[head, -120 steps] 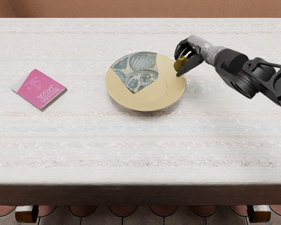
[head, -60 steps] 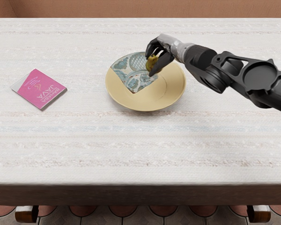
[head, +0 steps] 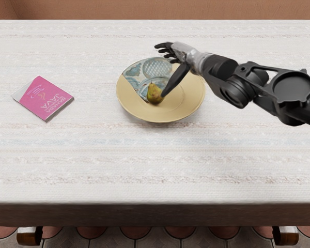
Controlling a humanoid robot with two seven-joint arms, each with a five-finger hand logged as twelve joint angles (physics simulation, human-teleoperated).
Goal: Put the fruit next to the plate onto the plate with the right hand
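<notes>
Greenish pear (head: 154,93) rests on plate (head: 188,101), just beside spread right hand (head: 174,55).

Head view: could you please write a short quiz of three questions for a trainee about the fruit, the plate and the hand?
1. True or false: the fruit lies on the plate.
2. The right hand is: A) shut on the fruit; B) open, with fingers spread; C) out of view.
3. Fill in the missing word: the packet on the table to the left of the plate is ____ in colour.
Key: 1 true; 2 B; 3 pink.
</notes>
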